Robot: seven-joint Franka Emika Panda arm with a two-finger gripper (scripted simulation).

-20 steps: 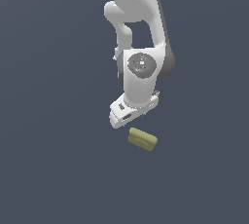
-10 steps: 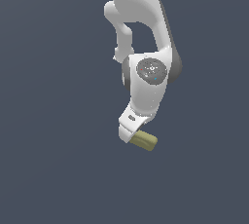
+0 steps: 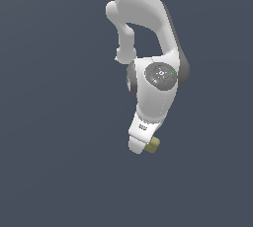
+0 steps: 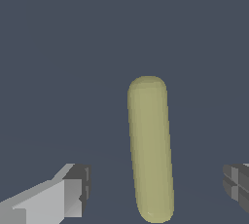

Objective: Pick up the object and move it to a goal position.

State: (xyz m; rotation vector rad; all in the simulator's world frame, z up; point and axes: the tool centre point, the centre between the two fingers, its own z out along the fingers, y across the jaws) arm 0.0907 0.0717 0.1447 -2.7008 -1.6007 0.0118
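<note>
The object is a small olive-yellow oblong block (image 4: 150,147) with rounded ends, lying on the dark grey floor. In the wrist view it lies between my two fingers (image 4: 73,194), which stand wide apart with clear gaps on both sides of it. My gripper (image 4: 155,189) is open and straddles the block without touching it. In the exterior view only the end of the block (image 3: 152,144) shows, on the exterior view's right of the white gripper (image 3: 140,144), which is lowered over it and hides the rest.
The white arm (image 3: 148,38) reaches down from the top of the exterior view. The floor (image 3: 54,162) is plain dark grey. No goal marker shows.
The arm has come down and moved over the block, which now sits mostly hidden under the gripper. The block itself has not moved.
</note>
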